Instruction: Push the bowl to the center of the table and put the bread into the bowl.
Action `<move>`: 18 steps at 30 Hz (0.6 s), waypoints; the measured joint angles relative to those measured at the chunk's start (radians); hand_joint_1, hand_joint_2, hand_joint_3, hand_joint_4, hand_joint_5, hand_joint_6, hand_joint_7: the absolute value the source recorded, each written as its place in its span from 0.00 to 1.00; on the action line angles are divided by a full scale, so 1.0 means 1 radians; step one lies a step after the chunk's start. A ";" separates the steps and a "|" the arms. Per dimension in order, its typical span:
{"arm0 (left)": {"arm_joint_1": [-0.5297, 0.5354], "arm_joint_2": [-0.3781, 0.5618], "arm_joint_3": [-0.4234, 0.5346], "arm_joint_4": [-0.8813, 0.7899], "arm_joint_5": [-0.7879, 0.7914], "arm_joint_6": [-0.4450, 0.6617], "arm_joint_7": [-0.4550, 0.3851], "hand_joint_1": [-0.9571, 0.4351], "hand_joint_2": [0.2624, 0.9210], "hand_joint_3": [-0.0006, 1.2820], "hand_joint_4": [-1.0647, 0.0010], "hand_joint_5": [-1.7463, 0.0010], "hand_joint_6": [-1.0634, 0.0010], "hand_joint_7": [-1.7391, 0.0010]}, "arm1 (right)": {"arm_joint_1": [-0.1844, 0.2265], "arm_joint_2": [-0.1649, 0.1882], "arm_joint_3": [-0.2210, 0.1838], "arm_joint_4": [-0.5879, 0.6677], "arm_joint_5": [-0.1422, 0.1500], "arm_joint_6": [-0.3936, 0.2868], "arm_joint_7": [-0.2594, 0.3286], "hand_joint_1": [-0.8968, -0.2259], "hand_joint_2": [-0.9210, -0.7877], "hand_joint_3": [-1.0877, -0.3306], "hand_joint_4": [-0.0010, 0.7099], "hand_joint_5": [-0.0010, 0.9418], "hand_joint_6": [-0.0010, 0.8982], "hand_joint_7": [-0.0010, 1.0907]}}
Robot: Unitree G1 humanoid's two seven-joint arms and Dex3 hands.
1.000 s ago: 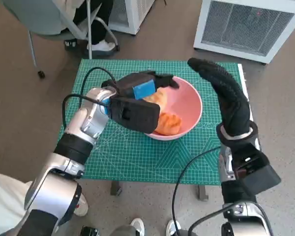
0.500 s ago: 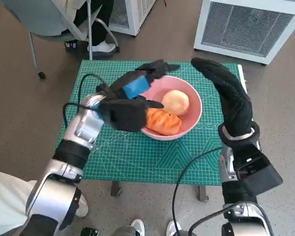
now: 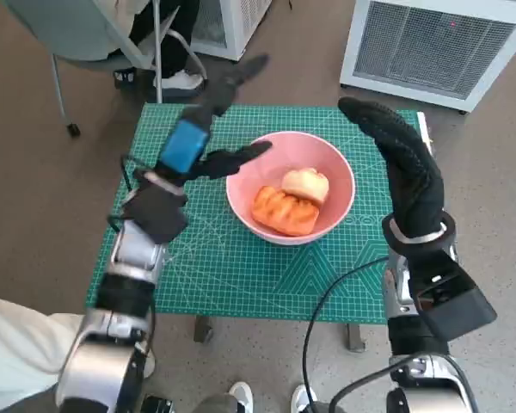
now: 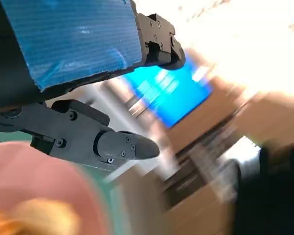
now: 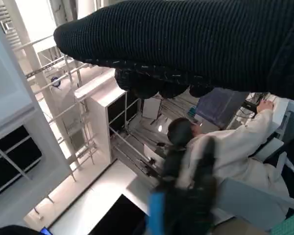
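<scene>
The pink bowl stands near the middle of the green mat. Inside it lie an orange ridged bread and a pale round bun. My left hand is raised over the mat to the left of the bowl, fingers spread, holding nothing. In the left wrist view the left hand's black fingers stick out over the blurred pink bowl. My right hand stands upright with straight fingers just beyond the bowl's right rim, empty. In the right wrist view the right hand is a dark band.
The green cutting mat covers the small table. A white grilled unit stands on the floor behind, at the right. A chair with a seated person's feet is at the back left. A person in white shows in the right wrist view.
My left hand has let go of the pale bun in the bowl, lifted and swung back to the left with fingers spread. The right hand has barely moved.
</scene>
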 measured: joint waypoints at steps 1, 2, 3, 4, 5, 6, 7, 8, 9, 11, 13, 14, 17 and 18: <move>0.018 -0.011 0.004 -0.029 -0.011 -0.005 0.009 0.44 1.00 0.26 0.68 0.97 0.75 0.81 | 0.000 0.001 0.000 -0.004 -0.001 0.004 -0.004 0.43 0.00 0.32 0.23 0.37 0.00 0.68; 0.030 -0.017 0.007 -0.045 -0.016 -0.010 0.014 0.44 1.00 0.28 0.69 0.99 0.80 0.78 | -0.001 0.002 0.000 -0.007 -0.001 0.006 -0.006 0.44 0.00 0.32 0.24 0.35 0.00 0.68; 0.082 -0.045 0.013 -0.104 -0.020 -0.035 0.035 0.43 1.00 0.29 0.70 0.99 0.81 0.78 | -0.006 0.006 0.000 -0.020 -0.003 0.015 -0.019 0.46 0.00 0.32 0.26 0.33 0.00 0.68; 0.090 -0.045 0.014 -0.113 -0.021 -0.038 0.037 0.43 1.00 0.29 0.70 0.99 0.82 0.78 | -0.007 0.009 0.000 -0.021 -0.007 0.019 -0.024 0.46 0.00 0.31 0.27 0.32 0.00 0.68; 0.101 -0.047 0.016 -0.127 -0.024 -0.044 0.039 0.42 1.00 0.30 0.71 0.99 0.83 0.78 | -0.009 0.012 0.000 -0.023 -0.009 0.024 -0.030 0.47 0.00 0.31 0.27 0.31 0.00 0.68; 0.115 -0.049 0.018 -0.144 -0.031 -0.057 0.040 0.42 1.00 0.30 0.71 0.99 0.84 0.78 | -0.011 0.015 0.000 -0.025 -0.010 0.030 -0.037 0.47 0.00 0.31 0.28 0.30 0.00 0.68; 0.127 -0.053 0.018 -0.157 -0.036 -0.072 0.040 0.41 1.00 0.31 0.71 1.00 0.84 0.78 | -0.013 0.015 0.000 -0.028 -0.010 0.035 -0.043 0.48 0.00 0.30 0.28 0.29 0.00 0.69; 0.137 -0.058 0.018 -0.168 -0.041 -0.083 0.039 0.41 1.00 0.32 0.72 1.00 0.85 0.78 | -0.016 0.015 0.000 -0.032 -0.012 0.041 -0.050 0.49 0.00 0.30 0.28 0.29 0.00 0.69; 0.146 -0.064 0.017 -0.178 -0.048 -0.095 0.038 0.40 1.00 0.32 0.72 1.00 0.85 0.78 | -0.020 0.016 0.000 -0.036 -0.013 0.046 -0.056 0.49 0.00 0.30 0.29 0.28 0.00 0.69; 0.156 -0.072 0.017 -0.186 -0.058 -0.110 0.036 0.39 1.00 0.33 0.73 1.00 0.86 0.79 | -0.027 0.016 0.001 -0.042 -0.020 0.053 -0.065 0.49 0.00 0.30 0.29 0.28 0.00 0.70; 0.162 -0.074 0.017 -0.189 -0.063 -0.121 0.033 0.38 1.00 0.34 0.74 1.00 0.86 0.79 | -0.033 0.017 0.004 -0.050 -0.031 0.060 -0.071 0.49 0.00 0.29 0.29 0.27 0.00 0.70; 0.164 -0.074 0.018 -0.190 -0.064 -0.124 0.031 0.37 1.00 0.35 0.74 1.00 0.86 0.79 | -0.036 0.017 0.005 -0.054 -0.033 0.062 -0.073 0.49 0.00 0.29 0.29 0.27 0.00 0.71; 0.166 -0.072 0.021 -0.191 -0.068 -0.130 0.026 0.36 1.00 0.35 0.74 1.00 0.86 0.79 | -0.040 0.018 0.006 -0.058 -0.040 0.069 -0.075 0.49 0.00 0.29 0.30 0.27 0.00 0.71; 0.166 -0.071 0.023 -0.191 -0.070 -0.132 0.025 0.36 1.00 0.35 0.74 1.00 0.86 0.79 | -0.041 0.018 0.006 -0.058 -0.040 0.069 -0.075 0.49 0.00 0.29 0.30 0.27 0.00 0.71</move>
